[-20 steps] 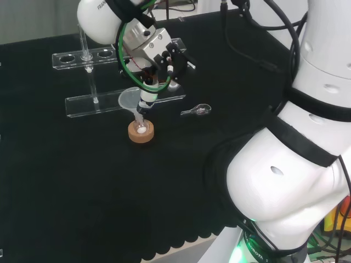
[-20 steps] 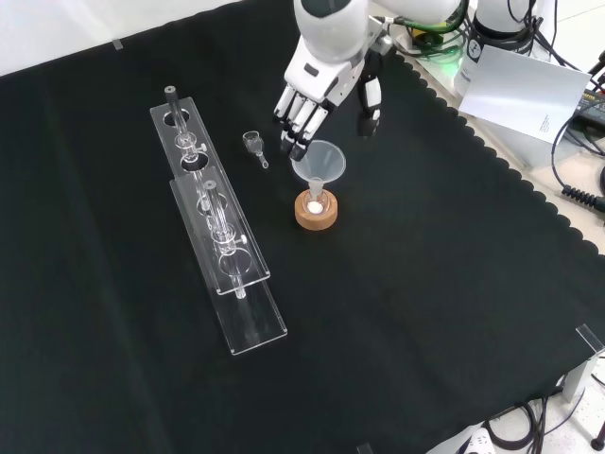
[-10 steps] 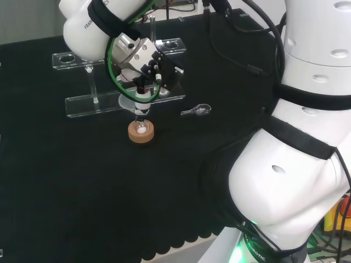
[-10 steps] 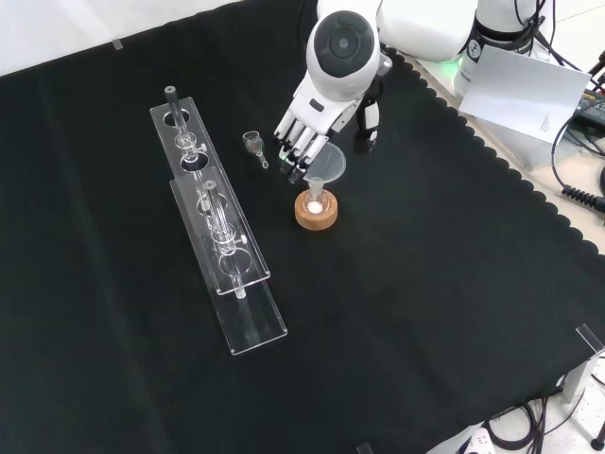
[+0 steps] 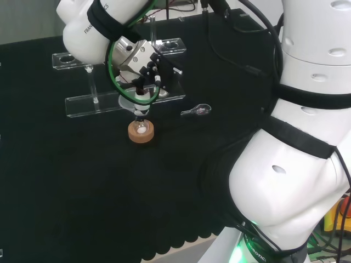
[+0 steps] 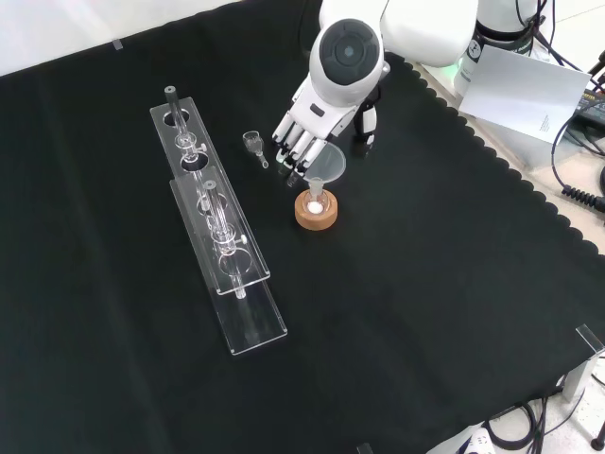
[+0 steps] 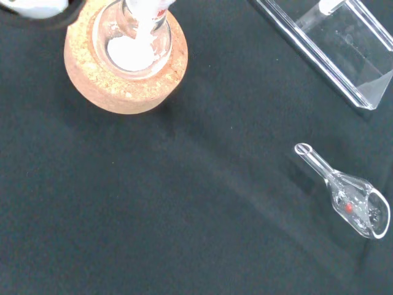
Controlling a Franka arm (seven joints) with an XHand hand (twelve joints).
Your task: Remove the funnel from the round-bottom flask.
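Note:
A small round-bottom flask (image 6: 314, 203) with white powder in it sits in a cork ring (image 6: 326, 220) on the black cloth. A clear funnel (image 6: 330, 166) stands in its neck. The hand (image 6: 309, 123) hangs just above and behind the funnel in the front view. Its fingers (image 6: 292, 157) point down at the funnel's left rim and the thumb (image 6: 364, 130) stands apart on the far side. The head view has the hand (image 5: 143, 68) right over the funnel (image 5: 126, 102) and the flask (image 5: 142, 129). From the wrist, the flask (image 7: 132, 52) and cork ring (image 7: 116, 92) are close below.
Two clear acrylic racks (image 6: 219, 241) with glass tubes lie left of the flask in the front view, behind it in the head view (image 5: 98, 102). A small glass scoop (image 6: 253, 143) (image 7: 353, 200) lies near the hand. The arm's white links (image 5: 296, 164) stand at the head view's right.
The hand has come down and closer to the funnel, its fingers now at the rim. The funnel and flask stand where they were.

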